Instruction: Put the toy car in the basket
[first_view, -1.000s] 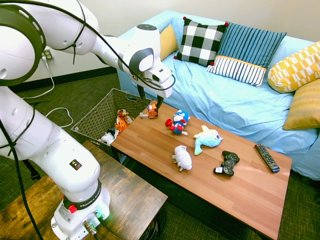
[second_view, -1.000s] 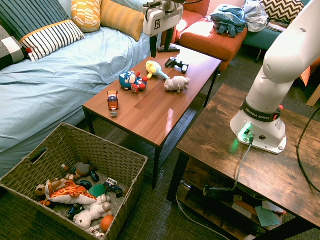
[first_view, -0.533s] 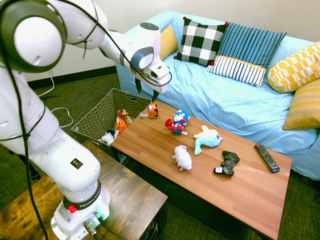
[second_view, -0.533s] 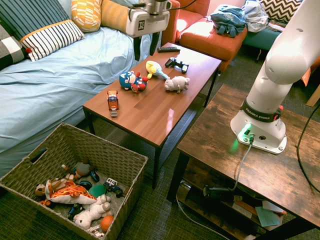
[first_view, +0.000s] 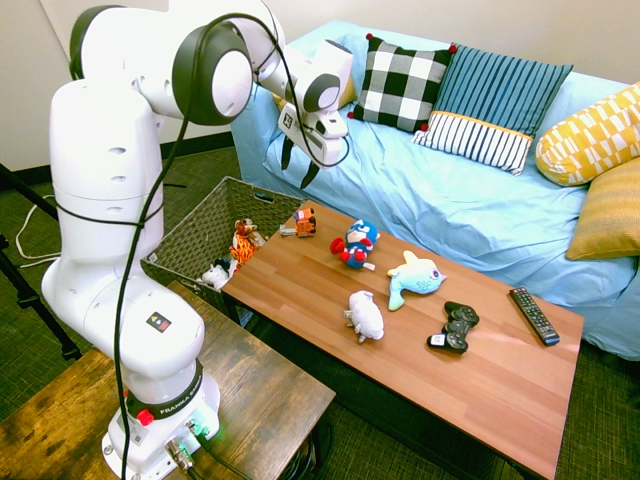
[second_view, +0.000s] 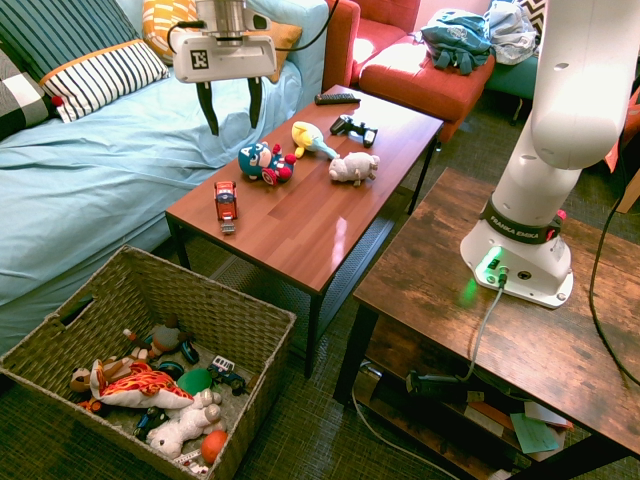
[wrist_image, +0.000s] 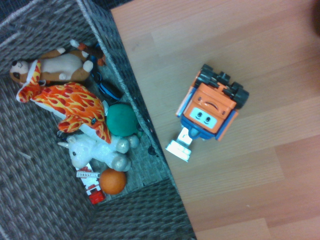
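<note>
The toy car (second_view: 225, 205) stands on the coffee table (second_view: 300, 225), near the table end that adjoins the basket (second_view: 235, 320). The basket sits on the floor, below that end, and holds several plush toys (second_view: 135, 385). Further along the table from the car lie a plush figure (second_view: 262, 162), a fish plush (second_view: 310, 139), a plush animal (second_view: 352, 168), a game controller (second_view: 353, 127) and a remote (second_view: 337, 98). The sofa (second_view: 100, 170) runs behind the table. The gripper (second_view: 229, 112) hangs above the table's sofa-side edge, apart from the car.
</note>
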